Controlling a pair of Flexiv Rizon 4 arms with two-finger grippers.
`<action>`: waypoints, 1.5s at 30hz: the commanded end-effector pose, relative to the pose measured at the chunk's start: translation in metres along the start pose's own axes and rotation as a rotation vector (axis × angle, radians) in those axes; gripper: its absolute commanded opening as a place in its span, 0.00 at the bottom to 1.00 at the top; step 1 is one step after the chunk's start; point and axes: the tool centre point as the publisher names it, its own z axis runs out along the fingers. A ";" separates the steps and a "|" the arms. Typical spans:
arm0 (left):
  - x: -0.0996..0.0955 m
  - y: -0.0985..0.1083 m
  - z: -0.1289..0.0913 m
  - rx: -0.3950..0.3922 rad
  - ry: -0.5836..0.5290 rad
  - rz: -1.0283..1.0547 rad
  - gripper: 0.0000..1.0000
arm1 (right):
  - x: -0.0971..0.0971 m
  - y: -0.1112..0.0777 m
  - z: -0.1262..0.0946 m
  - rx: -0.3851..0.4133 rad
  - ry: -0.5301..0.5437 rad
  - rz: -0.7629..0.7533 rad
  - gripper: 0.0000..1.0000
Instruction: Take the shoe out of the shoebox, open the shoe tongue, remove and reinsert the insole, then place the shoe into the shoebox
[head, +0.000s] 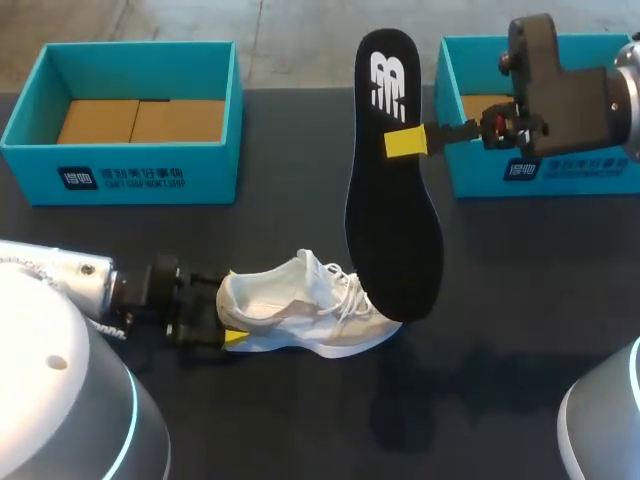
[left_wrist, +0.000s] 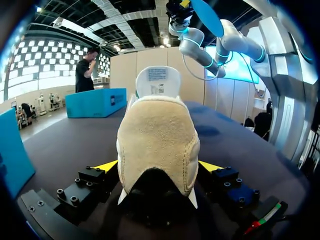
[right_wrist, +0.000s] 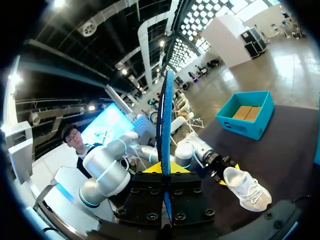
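Shoe upright on the desk, heel between the open jaws of the left pincer. Insole aloft, pinched near its heel end by the right pincer, broad toe end high above the shoe. Tongue standing up in the left wrist view.

Likely next: feeding the insole back in. Several ways to fail, by judgement:

- **Weak hold:** small grip on a long, floppy piece, so prone to swing, twist or slip out under any push.
- **Snagging:** toe end apt to catch on laces or tongue and buckle instead of sliding toward the front of the shoe.
- **Shoe shifting:** downward or forward pressure likely to pivot the shoe about the heel or drag it across the desk, with no brace at the front.
- **Bad seating:** easy to seat it crooked or creased, leaving a ridge inside.

Best approached at a shallow angle, toe end first, with a firm heel clamp.
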 end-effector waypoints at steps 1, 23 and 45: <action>0.002 -0.010 -0.010 -0.058 0.004 0.002 1.00 | -0.001 0.001 0.003 0.002 -0.001 0.002 0.00; 0.000 -0.036 -0.041 -0.191 0.050 0.042 1.00 | -0.002 0.023 0.005 0.034 -0.009 -0.035 0.00; 0.002 -0.045 -0.049 -0.269 0.071 0.048 1.00 | -0.005 0.024 0.010 0.039 -0.002 -0.033 0.00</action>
